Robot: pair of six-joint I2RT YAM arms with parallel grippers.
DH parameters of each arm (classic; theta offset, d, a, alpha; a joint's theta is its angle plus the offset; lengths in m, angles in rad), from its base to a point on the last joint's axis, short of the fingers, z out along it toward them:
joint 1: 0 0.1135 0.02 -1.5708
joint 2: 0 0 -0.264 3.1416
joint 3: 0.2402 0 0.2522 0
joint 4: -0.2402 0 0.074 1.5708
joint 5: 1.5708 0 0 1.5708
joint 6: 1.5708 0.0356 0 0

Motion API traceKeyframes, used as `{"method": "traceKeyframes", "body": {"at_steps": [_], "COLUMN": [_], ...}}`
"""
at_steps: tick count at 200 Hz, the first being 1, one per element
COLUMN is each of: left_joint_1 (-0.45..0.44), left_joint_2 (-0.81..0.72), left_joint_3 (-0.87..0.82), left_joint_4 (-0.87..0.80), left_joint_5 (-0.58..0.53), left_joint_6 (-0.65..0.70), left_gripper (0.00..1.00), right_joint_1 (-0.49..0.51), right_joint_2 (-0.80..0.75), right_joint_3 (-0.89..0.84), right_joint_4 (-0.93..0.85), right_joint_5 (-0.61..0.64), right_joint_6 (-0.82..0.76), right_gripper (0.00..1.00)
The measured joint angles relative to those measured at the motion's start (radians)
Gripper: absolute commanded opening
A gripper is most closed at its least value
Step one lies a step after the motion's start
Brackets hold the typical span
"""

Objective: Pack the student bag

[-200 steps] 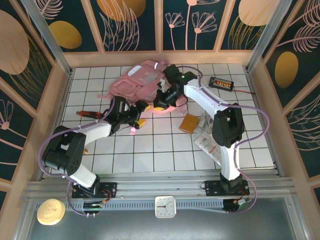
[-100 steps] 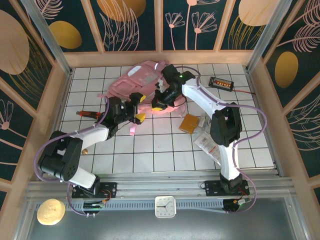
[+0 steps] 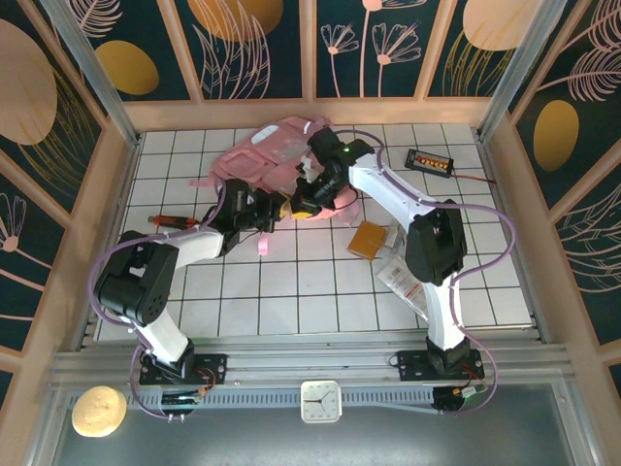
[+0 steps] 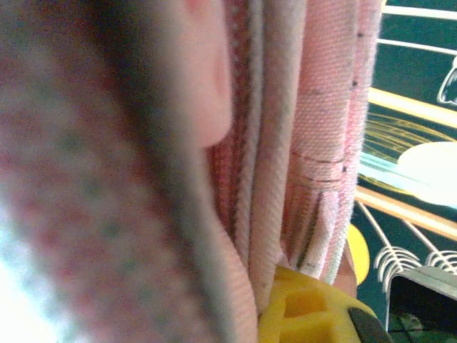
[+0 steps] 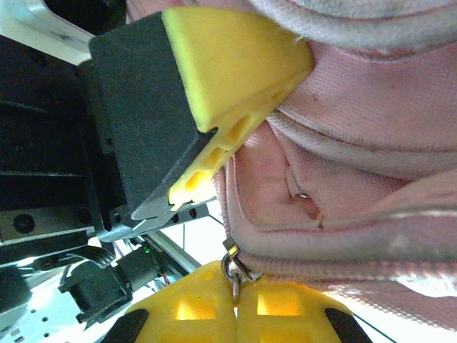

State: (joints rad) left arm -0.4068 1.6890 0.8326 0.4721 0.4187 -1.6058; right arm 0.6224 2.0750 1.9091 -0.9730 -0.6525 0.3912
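Top external view: the student bag (image 3: 267,155) lies slumped on the white-tiled bench (image 3: 320,291), toward the far side and left of centre, with a pink strap (image 3: 262,248) trailing toward the near side. Both arms meet at the bag's near edge. The right claw (image 3: 304,201), reaching in from the right, is pinched narrow on a metal zip pull (image 5: 230,251) at the rim of a pocket, its two yellow pads pressed together. The left claw (image 3: 274,210) sits just beside it on the left, against the same edge. One of its yellow fingers lies on the pink fabric, and the claw is nearly shut. Seen from the left wrist, woven pink folds hang close to the lens. A brown pad (image 3: 369,238) and a clear packet (image 3: 403,277) lie right of the bag, and a red-handled tool (image 3: 175,221) lies to its left.
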Motion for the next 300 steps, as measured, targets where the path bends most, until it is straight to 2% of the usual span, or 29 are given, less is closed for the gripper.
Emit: {"method": "traceKeyframes", "body": {"at_steps": [38,88,127,197,200,210,232,252,300], "left_joint_1": [0.016,0.101,0.169,0.236,0.238,0.242,0.249,0.258,0.261], "left_joint_2": [-0.018,-0.048,-0.044,-0.002,0.002,0.012,0.021,0.021,0.042], "left_joint_3": [0.035,0.066,0.147,0.226,0.229,0.242,0.259,0.259,0.238], "left_joint_4": [-0.2,-0.381,-0.551,-0.679,-0.684,-0.7,-0.716,-0.715,-0.68], "left_joint_5": [0.018,0.093,0.109,0.179,0.18,0.187,0.186,0.188,0.187], "left_joint_6": [0.209,0.428,0.587,0.767,0.772,0.791,0.819,0.824,0.789], "left_gripper": [0.0,0.0,0.0,0.0,0.04,0.29,0.42,0.44,0.39], "right_joint_1": [-0.029,-0.064,-0.135,-0.203,-0.205,-0.209,-0.209,-0.207,-0.185], "right_joint_2": [0.0,-0.003,-0.006,-0.006,-0.006,-0.006,-0.006,-0.006,-0.04], "right_joint_3": [-0.077,-0.124,-0.163,-0.165,-0.165,-0.163,-0.161,-0.161,-0.199], "right_joint_4": [-0.005,-0.005,-0.029,-0.025,-0.024,-0.021,-0.018,-0.007,0.039], "right_joint_5": [-0.027,-0.079,-0.044,0.031,0.032,0.031,0.032,0.029,0.002], "right_joint_6": [-0.047,-0.097,-0.116,-0.132,-0.132,-0.132,-0.132,-0.13,-0.112], "right_gripper": [0.0,0.0,0.0,0.0,0.0,0.0,0.0,0.0,0.0]}}
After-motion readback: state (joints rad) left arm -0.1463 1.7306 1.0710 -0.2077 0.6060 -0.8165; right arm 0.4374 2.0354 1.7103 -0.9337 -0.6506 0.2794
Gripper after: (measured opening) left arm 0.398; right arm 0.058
